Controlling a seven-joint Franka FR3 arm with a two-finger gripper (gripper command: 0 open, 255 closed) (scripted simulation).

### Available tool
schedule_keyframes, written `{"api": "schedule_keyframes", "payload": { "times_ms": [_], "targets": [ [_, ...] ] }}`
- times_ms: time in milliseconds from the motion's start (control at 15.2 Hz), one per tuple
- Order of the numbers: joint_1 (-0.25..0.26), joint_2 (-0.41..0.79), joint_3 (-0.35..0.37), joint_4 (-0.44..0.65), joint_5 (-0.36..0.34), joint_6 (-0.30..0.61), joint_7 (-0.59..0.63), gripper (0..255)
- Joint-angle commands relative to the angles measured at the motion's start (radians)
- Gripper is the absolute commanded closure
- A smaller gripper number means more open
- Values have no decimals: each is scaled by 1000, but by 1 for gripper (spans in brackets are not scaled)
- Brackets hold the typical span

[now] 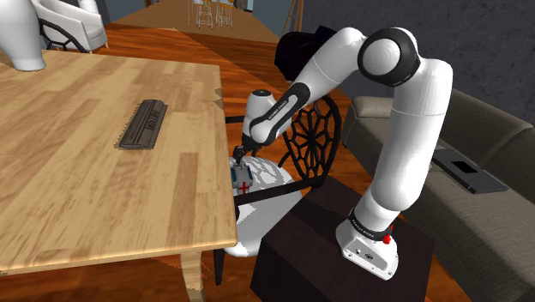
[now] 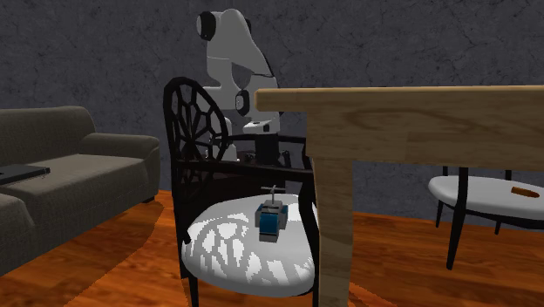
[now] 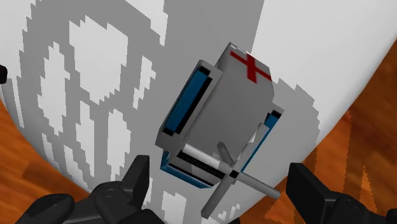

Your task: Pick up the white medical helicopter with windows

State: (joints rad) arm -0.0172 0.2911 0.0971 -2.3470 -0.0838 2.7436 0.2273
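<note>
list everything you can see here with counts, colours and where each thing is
helicopter: 1, white-grey with blue windows and a red cross, on the chair seat
chair: 1, black lattice back, white seat, beside the table
table: 1, light wood, shoulder view's left
ridged bar: 1, dark grey, on the table
sofa: 1, grey, behind the arm
flat slab: 1, dark, on the sofa
second chair: 1, white seat, black legs, second exterior view's right
stand: 1, dark box, next to the chair
arm: 1, white with dark joints, reaching down to the chair
gripper: 1, black, open, just above the helicopter
</note>
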Motion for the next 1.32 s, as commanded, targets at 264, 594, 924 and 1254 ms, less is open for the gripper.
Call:
{"api": "schedule_keyframes", "payload": {
  "times_ms": [264, 594, 924, 1254],
  "targets": [
    [6, 47, -9, 8, -12, 40, 9, 255],
    [5, 48, -9, 8, -12, 40, 8, 255],
    [4, 33, -6, 4, -9, 29, 7, 255],
    [-4, -31, 6, 0, 8, -30, -6, 255]
  ]
}}
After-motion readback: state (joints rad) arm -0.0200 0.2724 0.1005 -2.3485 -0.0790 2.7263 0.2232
